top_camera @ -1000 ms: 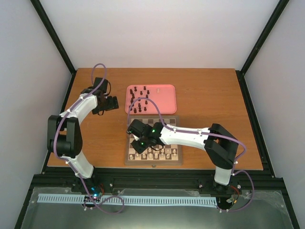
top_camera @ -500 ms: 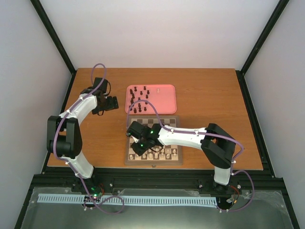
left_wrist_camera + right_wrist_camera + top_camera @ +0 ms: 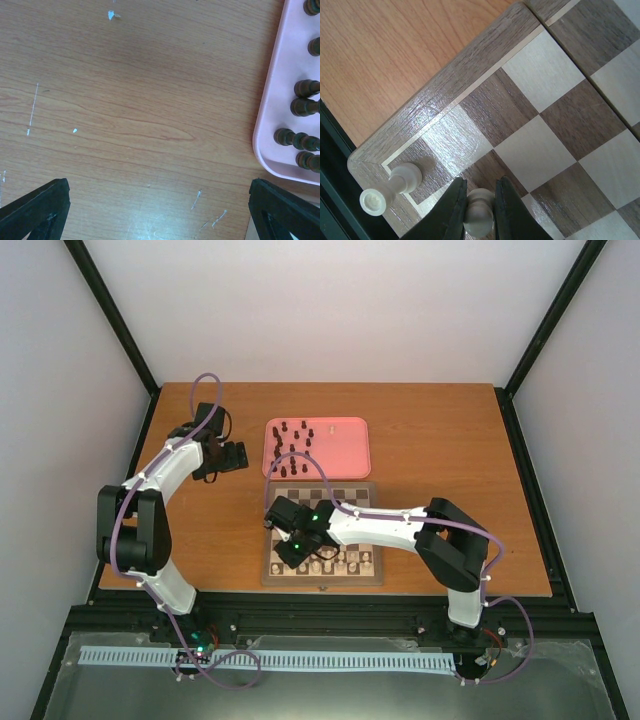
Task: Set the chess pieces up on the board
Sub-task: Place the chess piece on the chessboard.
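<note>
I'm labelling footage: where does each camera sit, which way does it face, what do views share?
Top external: above and behind the robot, looking down on table, board, pink tray; both arms show.
Left wrist: looks down at bare table and tray edge with dark pieces; open left hand frames it.
Right wrist: looks down at the board's corner; right hand shut on a cream piece.
Shared: tray in top and left wrist; board in top and right wrist.

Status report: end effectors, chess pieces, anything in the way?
Right end effector shut on cream-white piece, over board corner. Left end effector open, empty, beside pink tray. Close beside the held one: corner piece.
</note>
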`<state>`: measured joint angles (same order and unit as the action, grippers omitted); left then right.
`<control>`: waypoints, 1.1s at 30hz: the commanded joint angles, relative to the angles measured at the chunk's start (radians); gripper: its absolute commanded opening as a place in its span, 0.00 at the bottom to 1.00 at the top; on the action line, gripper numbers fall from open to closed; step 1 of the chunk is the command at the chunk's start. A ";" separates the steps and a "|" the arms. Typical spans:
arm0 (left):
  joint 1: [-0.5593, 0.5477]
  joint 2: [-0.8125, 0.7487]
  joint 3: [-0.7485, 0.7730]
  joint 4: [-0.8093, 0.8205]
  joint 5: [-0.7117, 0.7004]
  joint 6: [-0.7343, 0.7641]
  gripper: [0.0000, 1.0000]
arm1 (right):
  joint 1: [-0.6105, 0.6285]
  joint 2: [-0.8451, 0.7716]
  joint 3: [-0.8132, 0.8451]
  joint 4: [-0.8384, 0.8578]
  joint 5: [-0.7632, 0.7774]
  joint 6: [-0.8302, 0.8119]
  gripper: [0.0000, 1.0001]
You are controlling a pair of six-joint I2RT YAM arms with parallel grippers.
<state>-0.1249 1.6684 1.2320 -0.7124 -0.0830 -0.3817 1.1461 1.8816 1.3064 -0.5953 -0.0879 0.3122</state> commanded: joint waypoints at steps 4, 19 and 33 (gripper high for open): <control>-0.004 -0.018 0.006 0.006 -0.003 0.004 1.00 | 0.011 0.015 0.037 -0.015 0.016 -0.008 0.12; -0.004 -0.005 0.009 0.009 0.000 0.004 1.00 | 0.010 0.038 0.060 -0.027 0.011 -0.025 0.14; -0.004 0.008 0.015 0.011 0.002 0.003 1.00 | 0.010 0.037 0.055 -0.033 0.017 -0.031 0.20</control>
<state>-0.1249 1.6688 1.2320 -0.7120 -0.0822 -0.3817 1.1461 1.9049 1.3441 -0.6174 -0.0860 0.2920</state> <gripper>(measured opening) 0.998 0.195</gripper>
